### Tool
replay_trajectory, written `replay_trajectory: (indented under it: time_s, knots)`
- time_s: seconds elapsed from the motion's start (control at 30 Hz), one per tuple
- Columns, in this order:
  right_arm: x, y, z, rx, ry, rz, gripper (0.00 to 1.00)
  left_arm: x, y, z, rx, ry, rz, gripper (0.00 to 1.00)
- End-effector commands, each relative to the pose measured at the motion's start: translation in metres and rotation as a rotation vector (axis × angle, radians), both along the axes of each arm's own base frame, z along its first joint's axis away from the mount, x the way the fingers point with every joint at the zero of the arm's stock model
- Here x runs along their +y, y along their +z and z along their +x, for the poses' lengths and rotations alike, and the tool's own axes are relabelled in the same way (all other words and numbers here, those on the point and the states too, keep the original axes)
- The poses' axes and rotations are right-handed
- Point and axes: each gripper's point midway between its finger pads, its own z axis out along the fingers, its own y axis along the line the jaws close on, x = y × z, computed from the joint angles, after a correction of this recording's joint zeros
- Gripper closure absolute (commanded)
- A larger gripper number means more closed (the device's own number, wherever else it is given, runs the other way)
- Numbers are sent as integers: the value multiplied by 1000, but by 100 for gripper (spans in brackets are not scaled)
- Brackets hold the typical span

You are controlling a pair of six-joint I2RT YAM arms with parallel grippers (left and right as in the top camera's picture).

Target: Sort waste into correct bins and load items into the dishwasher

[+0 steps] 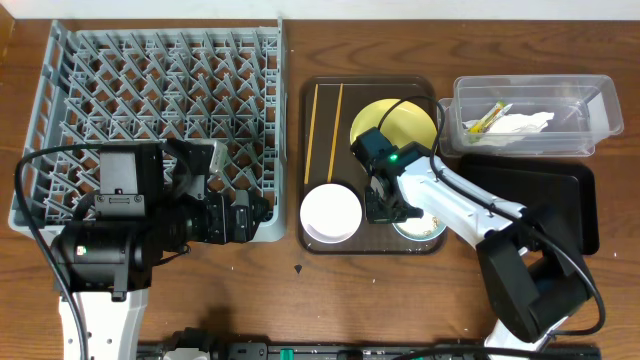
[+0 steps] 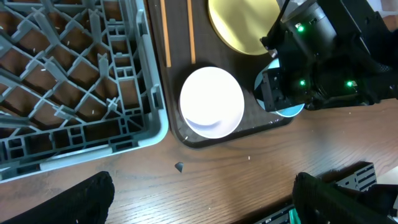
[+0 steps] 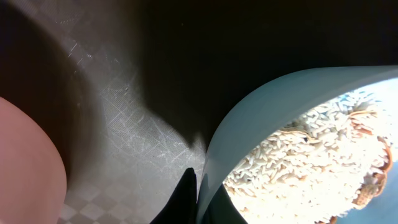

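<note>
Rice fills the blue bowl at the near right corner of the brown tray, directly under our right gripper. One finger touches the bowl wall from outside; the jaws clamp the rim. The black tray lies just to the right, with open worktop between. Our left gripper, spread wide and empty, is farther off.

Overhead: bright, even light; sharp, with soft shadows.
Left wrist: white bowl glares, its detail washed out.
Right wrist: dim, dark above; light blue bowl rim blurred.
</note>
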Motion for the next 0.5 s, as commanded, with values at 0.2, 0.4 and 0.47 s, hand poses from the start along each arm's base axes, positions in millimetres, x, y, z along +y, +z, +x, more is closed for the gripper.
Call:
replay_trajectory:
  time_s: [0.2, 0.4, 0.47]
  knots:
    - [27, 63, -3, -24, 87, 338, 99, 0, 3, 1, -14, -8, 9, 2]
    - [-7, 137, 9, -148, 10, 566, 99, 0, 3, 1, -14, -8, 9, 2]
    - [-31, 150, 11, -178, -22, 596, 99, 0, 3, 1, -14, -8, 9, 2]
